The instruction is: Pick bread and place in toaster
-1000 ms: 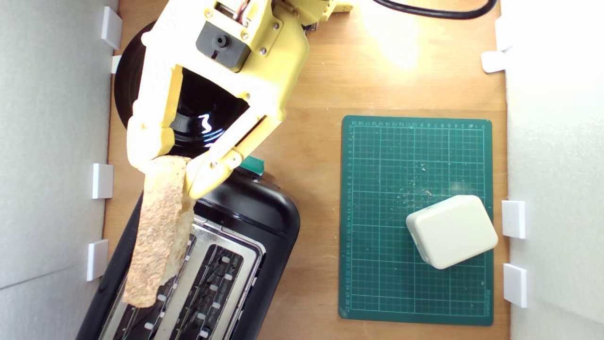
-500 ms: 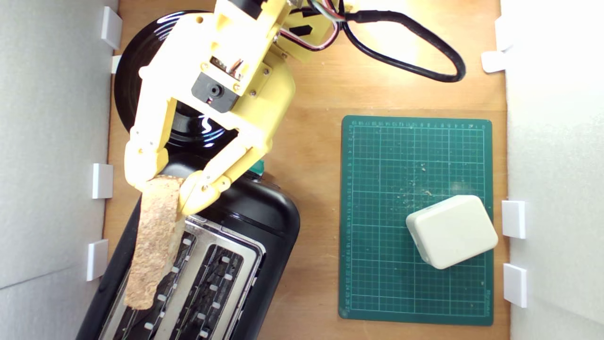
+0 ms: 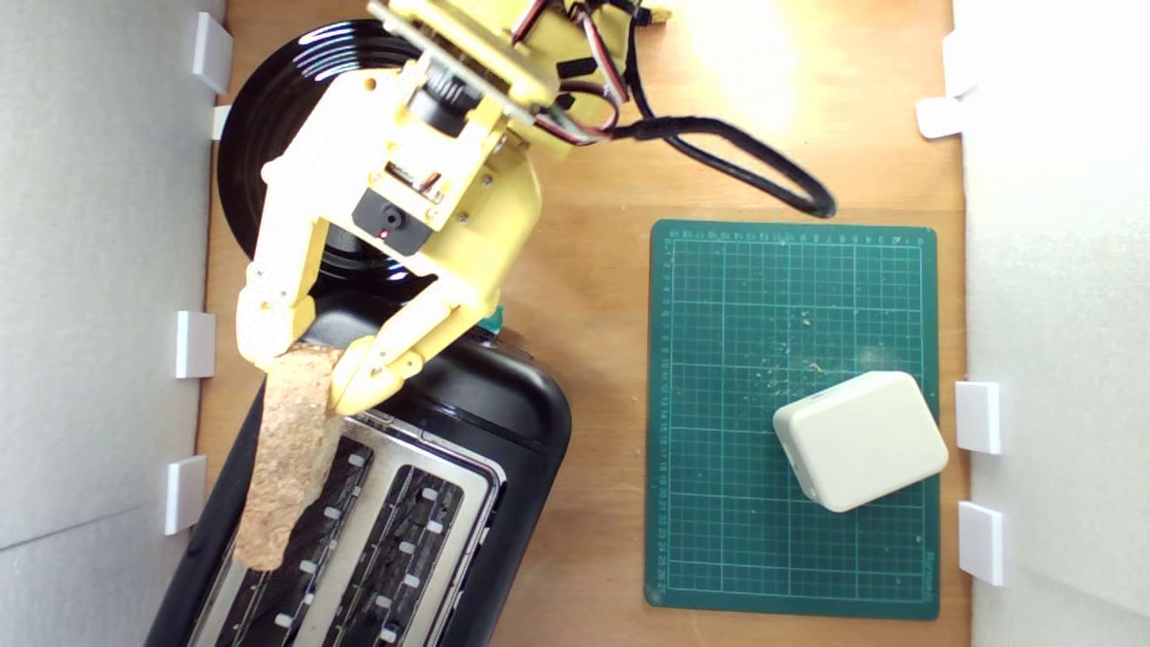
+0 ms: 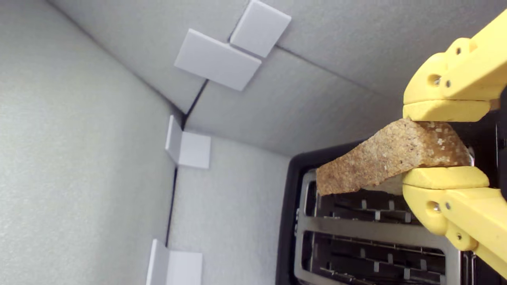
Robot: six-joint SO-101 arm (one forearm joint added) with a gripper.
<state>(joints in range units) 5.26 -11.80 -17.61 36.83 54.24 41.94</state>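
Note:
My yellow gripper [image 3: 301, 361] is shut on one end of the bread [image 3: 286, 460], a pale tan slice with brown crust held on edge. The slice hangs lengthwise over the slot nearest the exterior view's left of the black toaster [image 3: 503, 422], whose silver top plate [image 3: 382, 521] shows two open slots. In the wrist view the bread [image 4: 388, 158] is pinched between the gripper [image 4: 445, 144] fingers, just above the toaster [image 4: 291, 221] slots. The green lever knob [image 3: 491, 316] peeks out beside the fingers.
A round black plate [image 3: 260, 135] lies behind the arm. A green cutting mat [image 3: 719, 404] with crumbs carries a white rounded box [image 3: 861, 440] on the exterior view's right. White foam walls [image 3: 99, 270] with tabs stand close to the toaster. A black cable [image 3: 737, 157] trails over the wood.
The arm has come forward and lower over the toaster, carrying the bread toward the left slot; the slice has turned more edge-on. The cable has swung further into view.

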